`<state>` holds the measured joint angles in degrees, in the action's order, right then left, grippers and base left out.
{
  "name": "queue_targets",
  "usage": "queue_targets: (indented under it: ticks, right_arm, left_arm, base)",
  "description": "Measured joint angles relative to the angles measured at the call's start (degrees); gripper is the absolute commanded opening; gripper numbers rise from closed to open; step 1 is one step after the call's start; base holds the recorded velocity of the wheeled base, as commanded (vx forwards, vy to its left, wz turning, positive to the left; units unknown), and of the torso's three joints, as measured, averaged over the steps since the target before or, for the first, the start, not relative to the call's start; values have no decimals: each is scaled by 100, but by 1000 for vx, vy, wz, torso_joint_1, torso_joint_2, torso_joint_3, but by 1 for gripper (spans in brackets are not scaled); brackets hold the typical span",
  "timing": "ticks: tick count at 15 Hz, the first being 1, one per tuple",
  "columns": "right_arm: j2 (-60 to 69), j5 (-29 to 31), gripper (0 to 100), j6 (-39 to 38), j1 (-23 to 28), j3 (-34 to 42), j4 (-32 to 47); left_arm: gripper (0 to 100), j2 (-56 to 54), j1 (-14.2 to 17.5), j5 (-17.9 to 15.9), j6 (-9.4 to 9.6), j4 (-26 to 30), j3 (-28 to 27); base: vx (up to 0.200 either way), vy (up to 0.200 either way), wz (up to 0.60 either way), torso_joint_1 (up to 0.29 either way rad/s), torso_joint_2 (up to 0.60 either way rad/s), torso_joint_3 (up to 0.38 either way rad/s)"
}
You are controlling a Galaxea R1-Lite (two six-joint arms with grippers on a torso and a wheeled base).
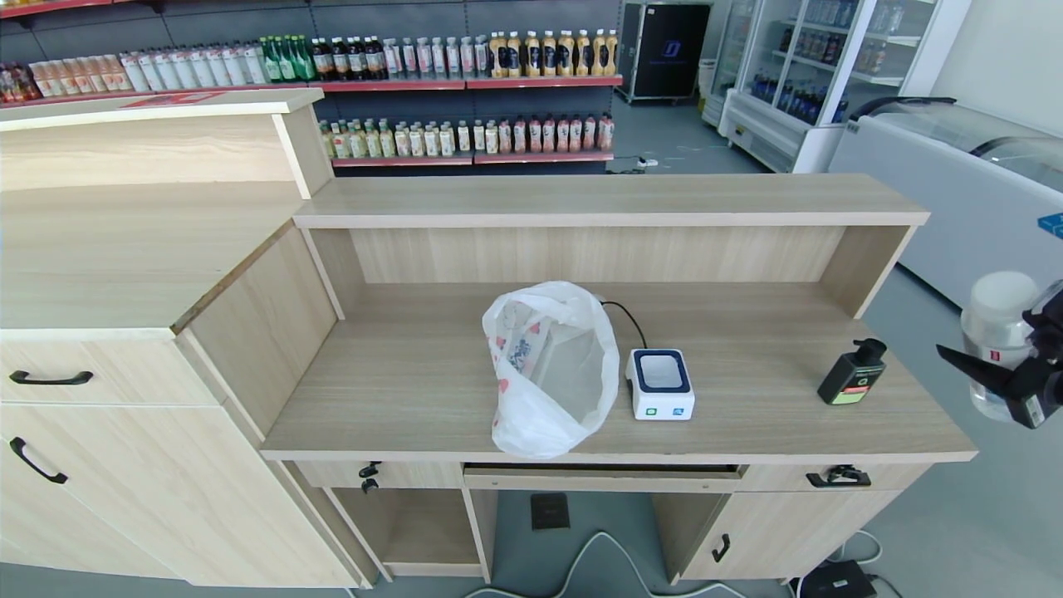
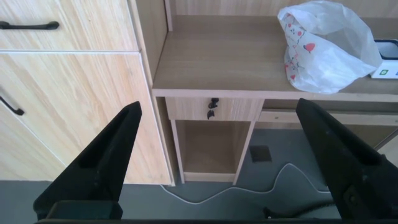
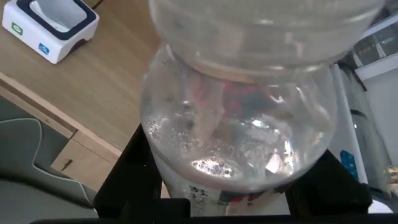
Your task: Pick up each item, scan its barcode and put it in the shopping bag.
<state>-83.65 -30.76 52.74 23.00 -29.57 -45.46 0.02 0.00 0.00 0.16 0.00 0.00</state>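
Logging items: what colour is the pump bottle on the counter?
Black pump bottle, greenish label; head view.

The right gripper (image 1: pixel 1011 378), black with long tapered fingers, is held out at the robot's far right side. Its jaws are clamped on the lower body of a clear plastic bottle (image 1: pixel 996 324), which stands roughly upright in the grip, one finger on either side. The left gripper (image 2: pixel 217 168), also black, is held up and points forward and somewhat downward. Its two wedge-shaped fingers (image 2: pixel 93 174) are spread wide apart and empty.
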Motion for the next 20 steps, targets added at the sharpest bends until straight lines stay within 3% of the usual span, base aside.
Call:
queue_targets:
  ticks: [2, 6, 9, 14, 20]
  right_arm:
    - [-88, -2, 0, 244, 45, -72, -156]
    - [-457, -2, 0, 562, -7, -347, -462]
    - [-909, -79, 0, 685, -197, -586, -1251]
    - [-1919, -863, 0, 1254, -433, -1023, -1872]
    - [-2673, -1048, 0, 1470, -473, -979, -2345]
  left_arm:
    - [100, 0, 0, 0, 0, 0, 0]
    - [100, 0, -5, 0, 2, 0, 0]
    - [100, 0, 0, 0, 2, 0, 0]
    - [100, 0, 0, 0, 2, 0, 0]
    - [100, 0, 0, 0, 2, 0, 0]
  base:
    - [0, 0, 0, 0, 0, 0]
    - [0, 0, 600, 1, 0, 4]
    - [0, 0, 600, 5, 1, -1]
    - [0, 0, 0, 0, 0, 0]
    - [0, 0, 0, 0, 0, 0]
